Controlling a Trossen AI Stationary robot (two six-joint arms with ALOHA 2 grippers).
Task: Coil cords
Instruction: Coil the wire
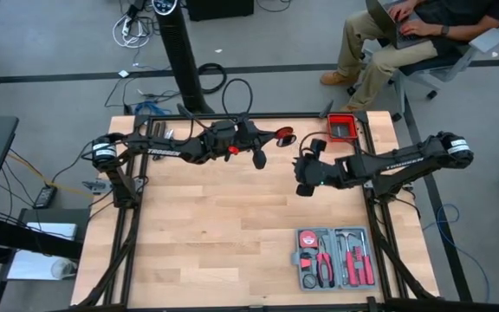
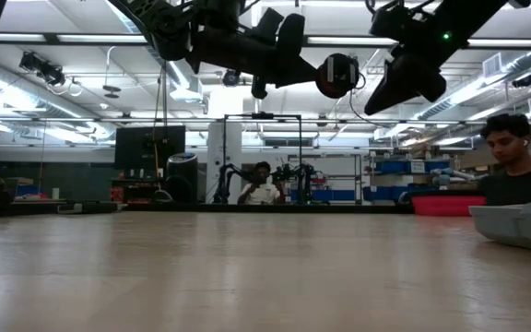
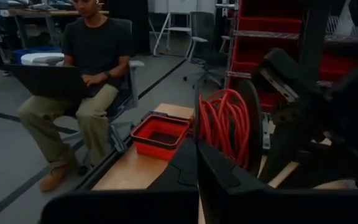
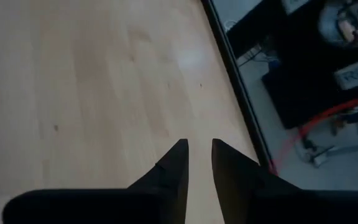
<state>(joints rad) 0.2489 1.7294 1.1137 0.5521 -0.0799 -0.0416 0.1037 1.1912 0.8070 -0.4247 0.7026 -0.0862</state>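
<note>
Your left gripper (image 3: 197,155) is hanging above the table's (image 1: 232,225) far edge, fingers pressed together and pinching the coiled red cord (image 3: 225,121) on its dark spool, well clear of the wood. Your right gripper (image 4: 197,152) is hovering near it with fingers slightly spread, gripping nothing

My two arms: dark, jointed, white lettering along each forearm, black cables trailing; each pincer (image 4: 197,155) ends in tapered black fingers.
</note>
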